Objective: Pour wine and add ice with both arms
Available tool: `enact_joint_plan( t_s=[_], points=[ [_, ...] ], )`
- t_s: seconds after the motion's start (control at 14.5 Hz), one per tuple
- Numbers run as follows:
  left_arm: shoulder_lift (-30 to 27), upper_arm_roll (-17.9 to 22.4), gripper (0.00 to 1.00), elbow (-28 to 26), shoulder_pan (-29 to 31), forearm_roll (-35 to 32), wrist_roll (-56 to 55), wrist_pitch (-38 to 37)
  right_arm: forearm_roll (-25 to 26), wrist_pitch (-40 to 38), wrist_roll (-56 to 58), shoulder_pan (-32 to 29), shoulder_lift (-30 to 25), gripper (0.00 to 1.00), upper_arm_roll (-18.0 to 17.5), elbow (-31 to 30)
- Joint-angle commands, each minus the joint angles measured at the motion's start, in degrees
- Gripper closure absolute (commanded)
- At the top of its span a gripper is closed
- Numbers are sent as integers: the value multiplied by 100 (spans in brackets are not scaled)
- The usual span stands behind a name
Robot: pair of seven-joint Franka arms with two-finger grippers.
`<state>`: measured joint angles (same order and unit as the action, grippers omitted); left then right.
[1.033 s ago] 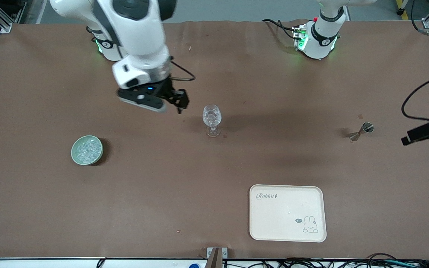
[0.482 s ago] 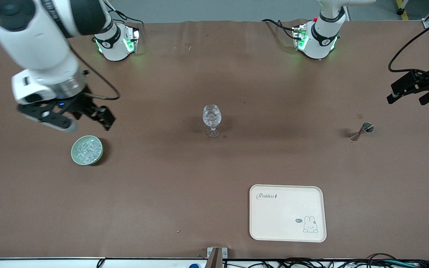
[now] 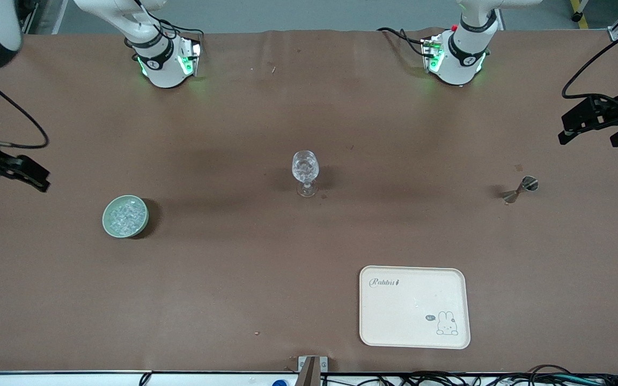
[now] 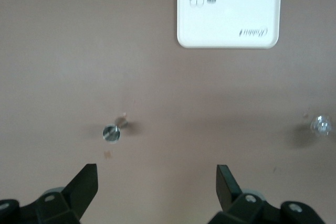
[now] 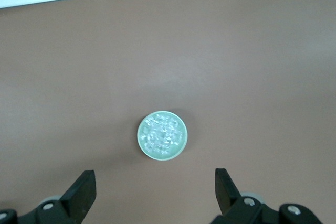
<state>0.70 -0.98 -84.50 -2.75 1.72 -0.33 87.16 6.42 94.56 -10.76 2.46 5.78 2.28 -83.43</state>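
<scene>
**Both arms drawing back – both tools empty**

At the right arm's end: right tool (image 5: 155, 192) up over the worktop (image 3: 234, 279), fingers spread wide, nothing held. Moving away from the bowl.

Next along: green bowl (image 3: 105, 217), heaped with the ice (image 3: 125, 214) – small clear chunks, all inside the rim. Sits alone on the worktop, well apart from everything else.

Mid-worktop: stemmed glass (image 3: 305, 172), upright. Glinting inside the cup; cannot tell whether ice, liquid or just reflections.

Nearer the front camera, toward the left arm's end: cream tray (image 3: 389, 321), bare. Farther from the front camera than the tray: small metal jigger (image 3: 521, 188), standing upright. No wine bottle in view.

At the left arm's end: left tool (image 3: 590, 136), also wide open and empty, over the worktop's edge. Still drawing back.

Judgement on the step: right arm withdrawing, away from the bowl. For any ice pick-up:
- Centre over the bowl first, then go straight down; avoid clipping the rim, since a light bowl would likely skid.
- Narrow the fingers before entering the heap, aim at one top chunk.
- Close gently; slick chunks would probably squirt out under a hard pinch.
- Lift slowly, check for a grip before travelling.
- Release low over the cup, dead centre. Tall stem, small foot – probably tips at any sideways knock.
</scene>
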Motion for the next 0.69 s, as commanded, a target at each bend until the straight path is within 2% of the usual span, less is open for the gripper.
enact_joint_plan(
  t_s=[0.0, 0.41, 0.62],
  points=[
    [-9, -192, 1, -14, 38, -154, -194, -121, -176, -236, 433, -298, -297, 0, -17, -138],
    [-26, -254, 1, -120, 38, -145, -362, -33, -299, -596, 645, -449, -534, 0, -34, -156],
    [-52, -254, 1, -242, 38, -154, -362, 98, -299, -597, 576, -536, -543, 0, -271, -173]
  ],
)
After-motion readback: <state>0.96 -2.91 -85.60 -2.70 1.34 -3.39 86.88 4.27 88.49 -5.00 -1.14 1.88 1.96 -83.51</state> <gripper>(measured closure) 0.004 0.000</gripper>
